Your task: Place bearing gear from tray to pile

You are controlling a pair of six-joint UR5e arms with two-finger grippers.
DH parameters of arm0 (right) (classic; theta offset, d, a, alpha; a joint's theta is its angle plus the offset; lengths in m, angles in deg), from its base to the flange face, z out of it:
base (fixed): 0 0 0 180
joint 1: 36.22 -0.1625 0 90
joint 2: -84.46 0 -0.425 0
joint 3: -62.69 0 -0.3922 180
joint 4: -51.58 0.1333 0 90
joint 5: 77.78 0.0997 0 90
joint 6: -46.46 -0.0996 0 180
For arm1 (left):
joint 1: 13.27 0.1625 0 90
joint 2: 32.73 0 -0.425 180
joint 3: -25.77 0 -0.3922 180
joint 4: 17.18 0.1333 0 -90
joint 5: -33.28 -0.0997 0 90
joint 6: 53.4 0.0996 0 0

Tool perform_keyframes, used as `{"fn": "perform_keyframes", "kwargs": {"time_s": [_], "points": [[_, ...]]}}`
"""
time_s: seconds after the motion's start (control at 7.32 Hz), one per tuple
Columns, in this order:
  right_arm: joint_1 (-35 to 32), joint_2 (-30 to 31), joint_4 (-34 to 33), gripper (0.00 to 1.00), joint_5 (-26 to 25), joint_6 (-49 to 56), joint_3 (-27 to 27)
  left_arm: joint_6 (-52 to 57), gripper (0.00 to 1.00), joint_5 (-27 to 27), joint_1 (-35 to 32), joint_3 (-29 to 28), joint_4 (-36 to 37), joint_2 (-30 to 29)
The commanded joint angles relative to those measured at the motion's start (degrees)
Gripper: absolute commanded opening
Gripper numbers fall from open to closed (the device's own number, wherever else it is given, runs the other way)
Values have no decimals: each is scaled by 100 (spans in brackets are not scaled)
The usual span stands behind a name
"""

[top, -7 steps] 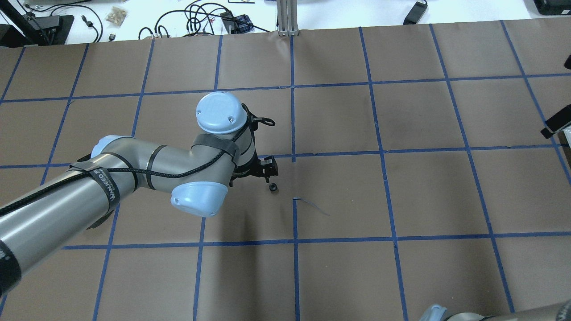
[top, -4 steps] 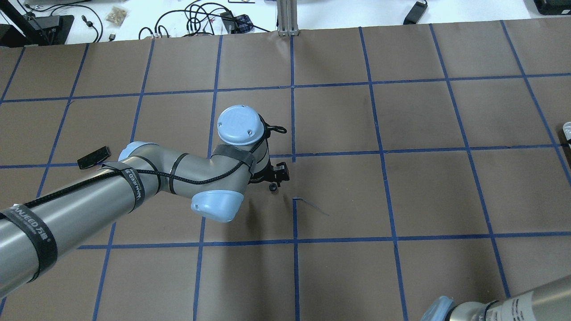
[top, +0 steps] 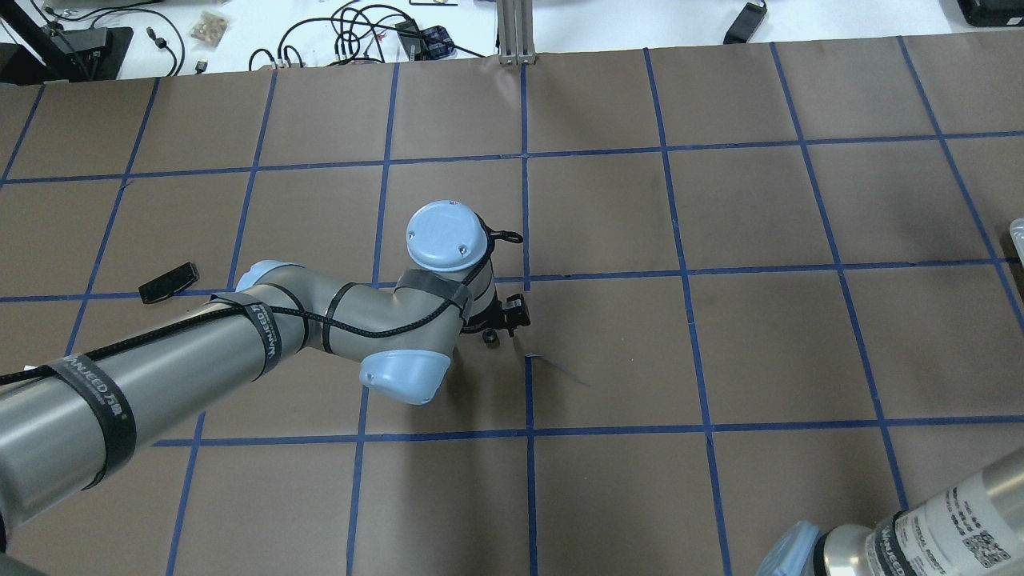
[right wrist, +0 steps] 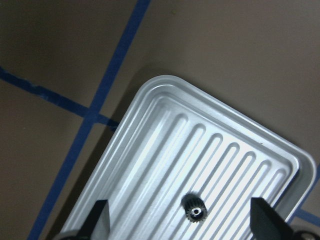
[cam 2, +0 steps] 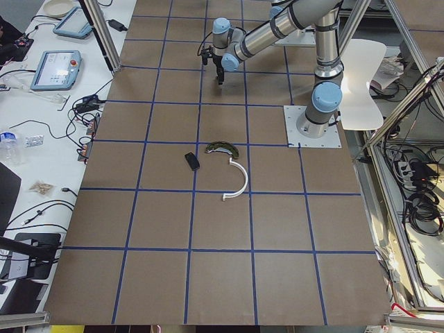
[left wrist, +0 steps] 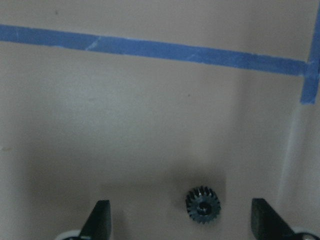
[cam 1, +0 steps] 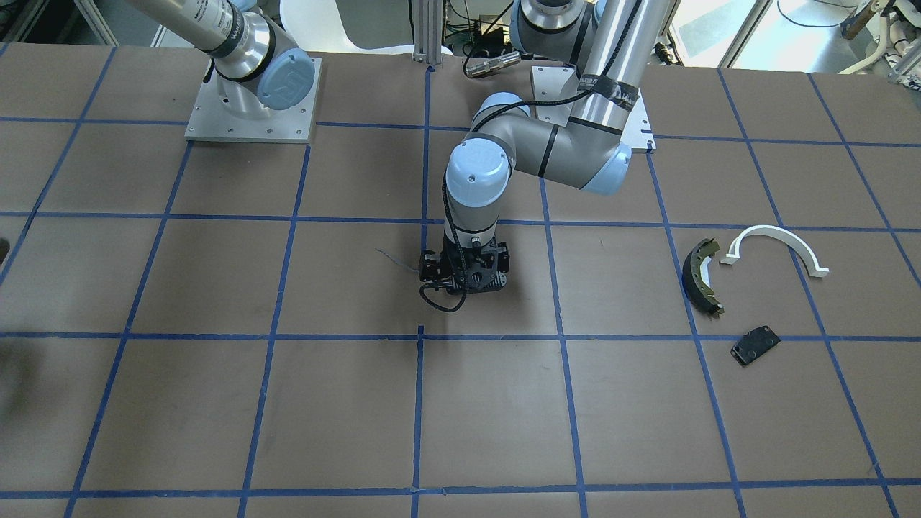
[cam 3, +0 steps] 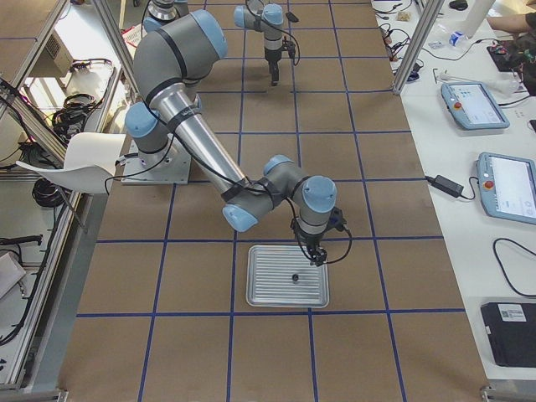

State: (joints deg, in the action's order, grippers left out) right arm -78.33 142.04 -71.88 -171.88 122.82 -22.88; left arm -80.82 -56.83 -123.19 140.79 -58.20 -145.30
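Note:
A small black bearing gear [left wrist: 202, 205] lies on the brown table between the open fingers of my left gripper [left wrist: 182, 227], touched by neither. It also shows in the overhead view [top: 490, 338], right by the left gripper [top: 506, 317]. A second gear [right wrist: 194, 210] lies in the ribbed metal tray [right wrist: 150, 165], below my open, empty right gripper [right wrist: 181, 225]. The pile lies far to the robot's left: a brake shoe [cam 1: 701, 277], a white arc [cam 1: 773, 248] and a black plate [cam 1: 754, 345].
The tray [cam 3: 268, 289] stands at the table's end on the robot's right, with my right gripper [cam 3: 316, 258] over its middle. A loose strip of blue tape [top: 560, 368] curls up from the table beside the left gripper. Cables and tablets lie past the table's far edge.
My left arm has swung right and come down over the gear on the table. My right arm has moved further into the overhead view's lower right corner.

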Motion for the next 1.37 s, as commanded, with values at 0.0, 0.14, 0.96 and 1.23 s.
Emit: {"fn": "perform_keyframes", "kwargs": {"time_s": [0.0,0.14,0.96,1.23], "points": [[53,-369,-12,100,6,152,321,-44,44,-24,-21,-5,86,-46],[115,-414,-12,100,32,143,321,-53,12,-24,-21,-14,104,-38],[299,-643,23,92,-73,275,269,920,0,-7,548,-339,-315,514],[291,-678,41,81,-283,275,268,2245,0,-16,1477,-296,-983,883]]}}
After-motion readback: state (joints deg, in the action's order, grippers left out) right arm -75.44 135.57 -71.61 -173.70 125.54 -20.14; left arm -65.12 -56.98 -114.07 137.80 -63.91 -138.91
